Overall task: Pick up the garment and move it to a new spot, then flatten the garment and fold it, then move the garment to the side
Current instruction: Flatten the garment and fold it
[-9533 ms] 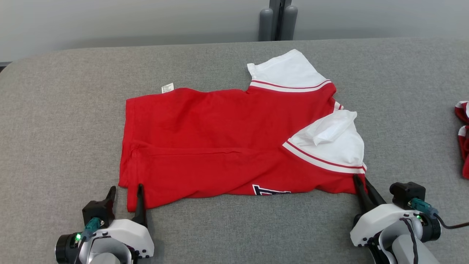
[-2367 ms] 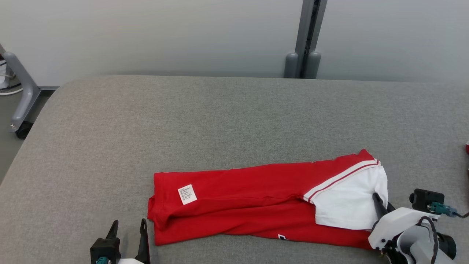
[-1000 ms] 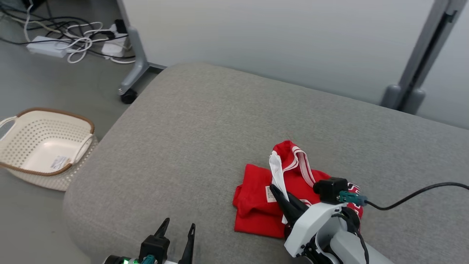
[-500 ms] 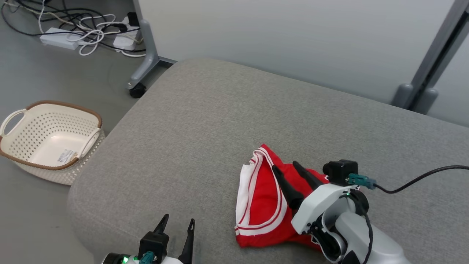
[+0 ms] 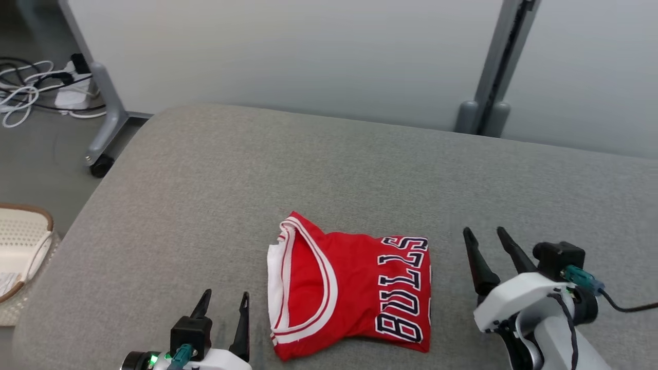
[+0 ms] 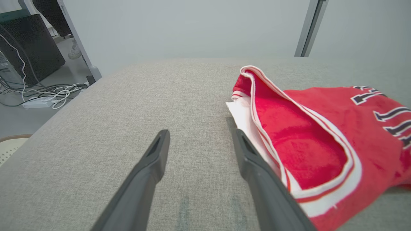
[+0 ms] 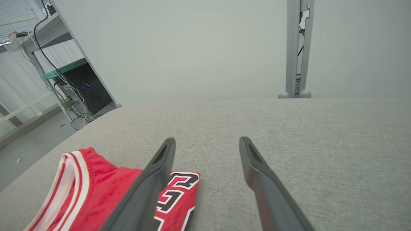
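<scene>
two claws flank the folded red knit jersey (image 5: 354,293), a compact, roughly square bundle with white-and-red striped trim and dark "bulls" lettering, lying on the grey fabric-covered bench (image 5: 257,169). the left claw (image 5: 224,298) sits just beside the jersey's left edge, fingers apart and empty. the right claw (image 5: 483,232) stands to the jersey's right, clear of it, fingers likewise apart. folding looks done, so shifting it aside is the step. pinch through every layer at both side edges, lift little and travel level. this soft, limp cloth would likely unfold if dragged over the coarse weave. the curved trimmed opening on the jersey's left gapes loosely.
</scene>
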`<state>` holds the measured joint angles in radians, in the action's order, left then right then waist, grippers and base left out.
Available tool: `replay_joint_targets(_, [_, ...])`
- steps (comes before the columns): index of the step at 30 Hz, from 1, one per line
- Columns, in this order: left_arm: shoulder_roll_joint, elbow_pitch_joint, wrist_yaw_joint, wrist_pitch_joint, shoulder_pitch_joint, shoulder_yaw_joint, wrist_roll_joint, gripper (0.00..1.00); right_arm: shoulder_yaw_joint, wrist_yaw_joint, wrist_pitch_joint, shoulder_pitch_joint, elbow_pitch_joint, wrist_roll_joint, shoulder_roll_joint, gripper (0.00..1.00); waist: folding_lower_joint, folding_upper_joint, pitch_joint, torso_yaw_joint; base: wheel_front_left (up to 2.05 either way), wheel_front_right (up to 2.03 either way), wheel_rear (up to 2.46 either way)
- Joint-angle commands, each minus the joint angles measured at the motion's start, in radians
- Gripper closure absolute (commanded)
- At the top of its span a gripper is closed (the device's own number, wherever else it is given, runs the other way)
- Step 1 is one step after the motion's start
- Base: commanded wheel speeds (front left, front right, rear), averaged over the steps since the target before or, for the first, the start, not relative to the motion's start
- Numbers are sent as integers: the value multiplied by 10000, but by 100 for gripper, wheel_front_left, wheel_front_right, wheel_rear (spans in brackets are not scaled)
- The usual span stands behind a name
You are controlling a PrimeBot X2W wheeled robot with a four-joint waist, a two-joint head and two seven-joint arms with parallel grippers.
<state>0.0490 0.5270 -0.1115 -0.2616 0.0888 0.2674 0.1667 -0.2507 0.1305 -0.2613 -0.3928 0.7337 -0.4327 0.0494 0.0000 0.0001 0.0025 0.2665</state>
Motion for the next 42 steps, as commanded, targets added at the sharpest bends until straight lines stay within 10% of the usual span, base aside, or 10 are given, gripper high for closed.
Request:
replay_joint_targets(1, [44,-44,-57,-44,-79,-209,-96,0,476,1,-45,449,-265,508,40,0,0,-1,-154,-518,0,0,0])
replay_joint_targets(15, [42,-127,9,-44,-451,-1388,-415,0,2590,1,-46,2054,-1260,2354,42,0,0,-1,-337,-1506,0,0,0])
replay_joint_targets(42, [41,-978,130,-44,-1440,-2195,-926,0,2163,1,-47,3166,-2421,2438,46,0,0,-1,-710,-2400,0,0,0])
